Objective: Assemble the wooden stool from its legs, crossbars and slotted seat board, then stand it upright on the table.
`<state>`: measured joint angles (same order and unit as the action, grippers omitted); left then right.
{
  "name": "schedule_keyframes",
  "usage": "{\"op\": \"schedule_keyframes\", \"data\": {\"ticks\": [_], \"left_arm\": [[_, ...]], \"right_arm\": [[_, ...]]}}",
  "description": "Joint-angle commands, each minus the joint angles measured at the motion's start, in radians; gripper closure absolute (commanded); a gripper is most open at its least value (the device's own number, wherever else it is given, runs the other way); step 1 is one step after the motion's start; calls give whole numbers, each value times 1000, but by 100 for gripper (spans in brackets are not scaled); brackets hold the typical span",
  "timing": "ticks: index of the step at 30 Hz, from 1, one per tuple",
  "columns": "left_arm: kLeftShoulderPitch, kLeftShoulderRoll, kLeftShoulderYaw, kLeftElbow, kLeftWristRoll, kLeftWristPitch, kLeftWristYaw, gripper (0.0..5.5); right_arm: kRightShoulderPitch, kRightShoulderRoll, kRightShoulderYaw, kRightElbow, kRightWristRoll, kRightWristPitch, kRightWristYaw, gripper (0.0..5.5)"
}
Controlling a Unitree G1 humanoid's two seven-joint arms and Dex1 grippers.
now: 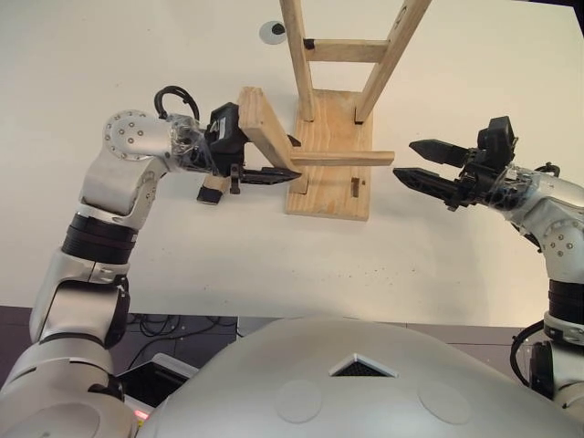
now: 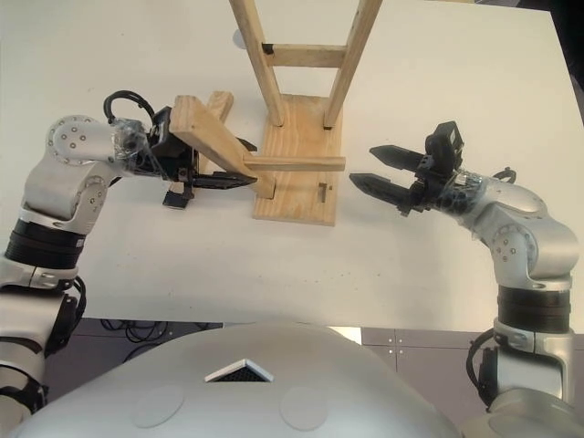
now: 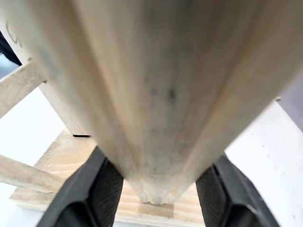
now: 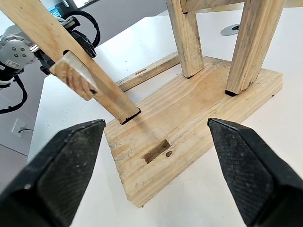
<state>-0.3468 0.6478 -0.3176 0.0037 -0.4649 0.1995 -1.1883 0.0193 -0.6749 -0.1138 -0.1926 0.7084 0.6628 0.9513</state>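
The board [image 1: 330,196] lies flat on the white table [image 1: 182,274], a little ahead of the robot and between its two arms. Two legs [image 1: 299,64] stand upright in the far slots of the board, and a crossbar [image 1: 345,50] joins them higher up. The left claw [image 1: 272,170] is opening around a third leg [image 1: 266,128]; in the left wrist view the wood stands between both black pads [image 3: 102,187] with gaps at its sides. This third leg is tilted, with its top leaning to the left, away from the board, and its lower end meets the board at the near left corner, where a dark edge of a slot shows around it. A second crossbar [image 1: 347,158] goes out from this leg to the right, above the board, and its free end hangs in the air near the right edge of the board. An open slot [image 4: 156,151] is on the near right part of the board. The right claw [image 1: 404,158] is to the right of the board, with its fingers wide apart and pointing at the free end of the second crossbar, close to it but not touching. A loose wooden piece [image 4: 147,72] lies on the table beside the left edge of the board. A small grey disc [image 1: 272,32] is on the table at the far side, left of the standing legs.
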Motion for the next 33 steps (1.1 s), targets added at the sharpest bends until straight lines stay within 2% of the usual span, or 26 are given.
{"op": "schedule_keyframes", "data": {"ticks": [1,6,11,13,17,20,25,30,33], "left_arm": [[37,26,-63,-38,60,222,46,285],[60,64,-12,-121,87,256,71,210],[205,173,100,-201,127,234,112,125],[246,169,154,-177,165,189,182,125],[286,5,298,-124,204,227,510,125],[329,-93,342,-143,211,289,663,125],[371,-202,378,-218,127,462,752,125],[389,-190,341,-232,167,557,793,125],[397,-164,306,-207,220,562,796,173]], "right_arm": [[3,31,7,-10,-16,-20,-23,152],[4,33,7,-12,-22,-26,-22,152],[17,20,-3,-13,-27,-32,-14,152],[31,16,-9,-18,-31,-35,-15,152],[29,31,0,-15,-48,-43,-24,152],[27,37,5,-26,-51,-40,-25,152],[14,39,11,-14,-60,-42,-28,152],[20,50,20,-21,-65,-43,-42,152],[11,68,1,-2,-46,-37,-66,152]]}}
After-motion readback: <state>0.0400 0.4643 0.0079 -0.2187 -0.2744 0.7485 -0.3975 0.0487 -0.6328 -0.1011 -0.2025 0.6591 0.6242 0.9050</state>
